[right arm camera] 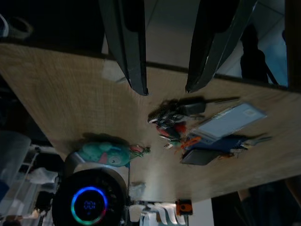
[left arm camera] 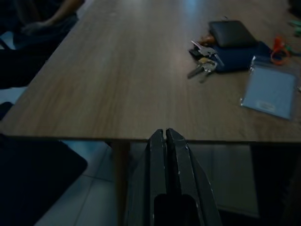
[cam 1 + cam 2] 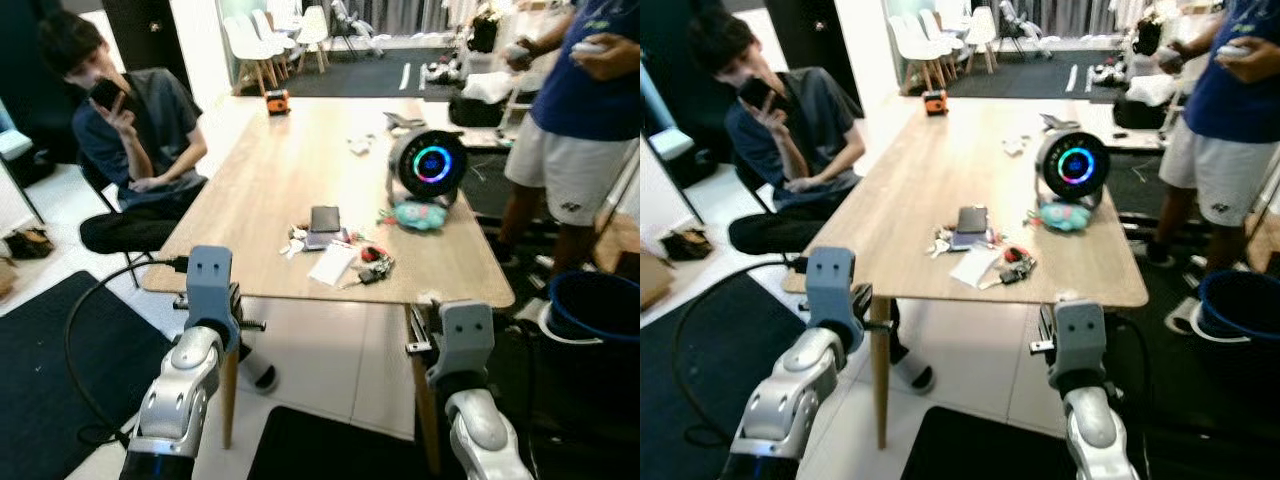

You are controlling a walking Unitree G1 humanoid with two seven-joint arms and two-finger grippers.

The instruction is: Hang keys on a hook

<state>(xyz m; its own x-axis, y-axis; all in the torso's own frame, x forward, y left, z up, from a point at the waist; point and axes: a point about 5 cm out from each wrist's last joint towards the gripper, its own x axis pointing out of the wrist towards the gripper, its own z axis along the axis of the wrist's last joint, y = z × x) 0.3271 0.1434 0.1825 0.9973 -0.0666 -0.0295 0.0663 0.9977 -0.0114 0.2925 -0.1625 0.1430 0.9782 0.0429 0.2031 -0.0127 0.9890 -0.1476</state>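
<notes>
A bunch of silver keys lies on the wooden table, beside a dark blue pouch with a black wallet on it. A second bunch with red and black tags lies nearer the table's front edge, also seen in the right wrist view. My left gripper is shut and empty, held just off the front edge, short of the silver keys. My right gripper is open and empty, off the table's front right corner, pointing toward the tagged bunch.
A white card lies among the keys. A round speaker with a glowing ring and a teal plush toy stand behind. A person sits at the left, another stands at the right. A blue bucket stands at the right.
</notes>
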